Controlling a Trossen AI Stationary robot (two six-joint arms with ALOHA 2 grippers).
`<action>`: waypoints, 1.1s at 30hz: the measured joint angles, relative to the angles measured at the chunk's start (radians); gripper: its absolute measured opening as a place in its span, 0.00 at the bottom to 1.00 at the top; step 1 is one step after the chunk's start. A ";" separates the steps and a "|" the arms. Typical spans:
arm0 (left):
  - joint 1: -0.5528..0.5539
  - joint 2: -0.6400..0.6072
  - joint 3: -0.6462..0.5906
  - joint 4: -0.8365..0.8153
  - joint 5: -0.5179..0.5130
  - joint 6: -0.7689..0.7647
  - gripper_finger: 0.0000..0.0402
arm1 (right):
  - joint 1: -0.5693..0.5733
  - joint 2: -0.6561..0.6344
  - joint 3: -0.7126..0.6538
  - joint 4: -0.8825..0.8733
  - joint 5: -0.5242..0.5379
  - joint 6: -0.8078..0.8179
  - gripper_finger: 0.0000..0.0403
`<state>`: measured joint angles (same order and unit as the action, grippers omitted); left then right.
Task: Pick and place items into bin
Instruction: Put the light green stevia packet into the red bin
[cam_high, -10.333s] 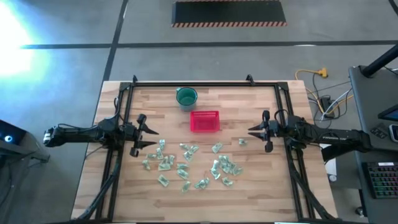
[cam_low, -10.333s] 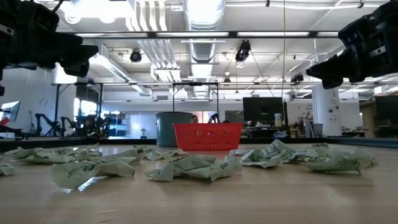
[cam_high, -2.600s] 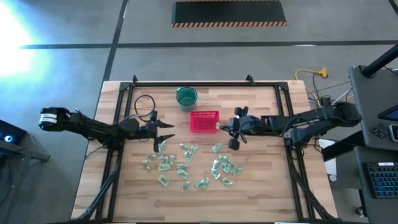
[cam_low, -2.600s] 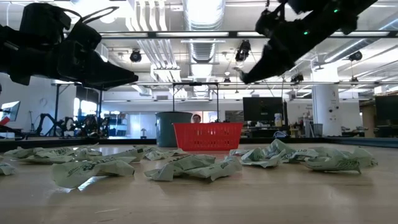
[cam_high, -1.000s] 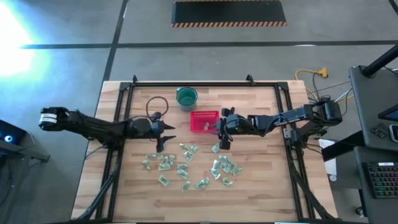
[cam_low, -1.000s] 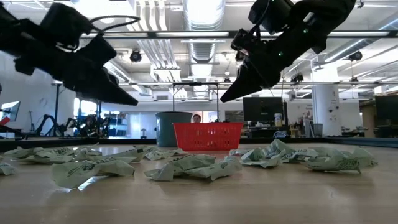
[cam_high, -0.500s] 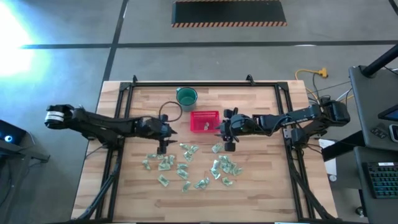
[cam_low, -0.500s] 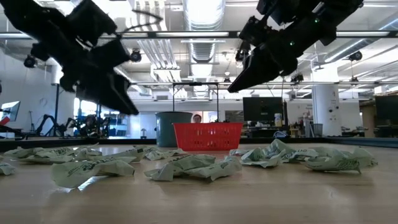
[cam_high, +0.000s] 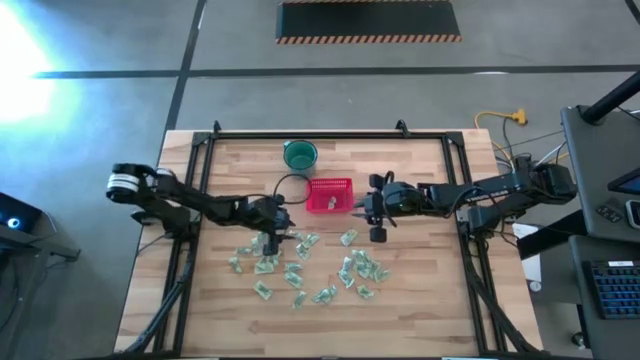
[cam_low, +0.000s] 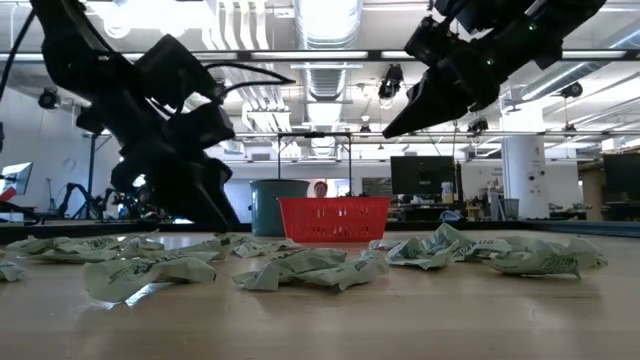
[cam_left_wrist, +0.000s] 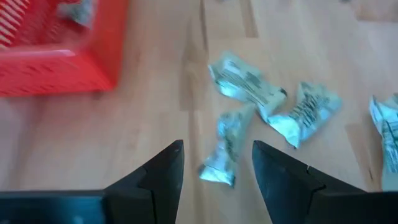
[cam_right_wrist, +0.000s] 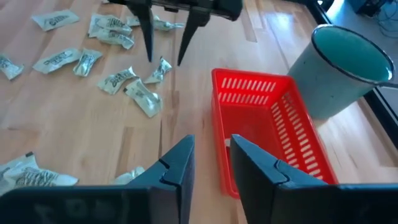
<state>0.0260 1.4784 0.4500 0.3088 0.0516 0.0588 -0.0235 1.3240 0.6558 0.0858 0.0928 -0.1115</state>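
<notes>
A hard white glare burns out the upper left of the overhead picture, while the rest of my table sits in even, soft light with barely any shadow. At table height, ceiling lamps blaze across the top of the frame, so my arms read as black silhouettes. My left wrist picture is smeared with blur, the basket soft-edged at upper left.

Red mesh basket; pale green-and-white wrappers; dark green cup.
</notes>
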 joint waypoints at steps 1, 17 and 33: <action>-0.003 0.015 0.000 0.020 0.004 -0.001 0.43 | 0.000 -0.011 -0.011 -0.001 0.000 0.000 0.22; -0.009 0.076 0.011 0.058 -0.004 -0.002 0.29 | 0.000 -0.065 -0.043 0.000 0.004 -0.001 0.17; -0.009 -0.016 0.011 0.079 -0.004 0.000 0.02 | -0.001 -0.065 -0.051 -0.009 0.005 -0.005 0.16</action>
<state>0.0174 1.4628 0.4610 0.3875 0.0479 0.0589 -0.0242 1.2587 0.6048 0.0773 0.0981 -0.1160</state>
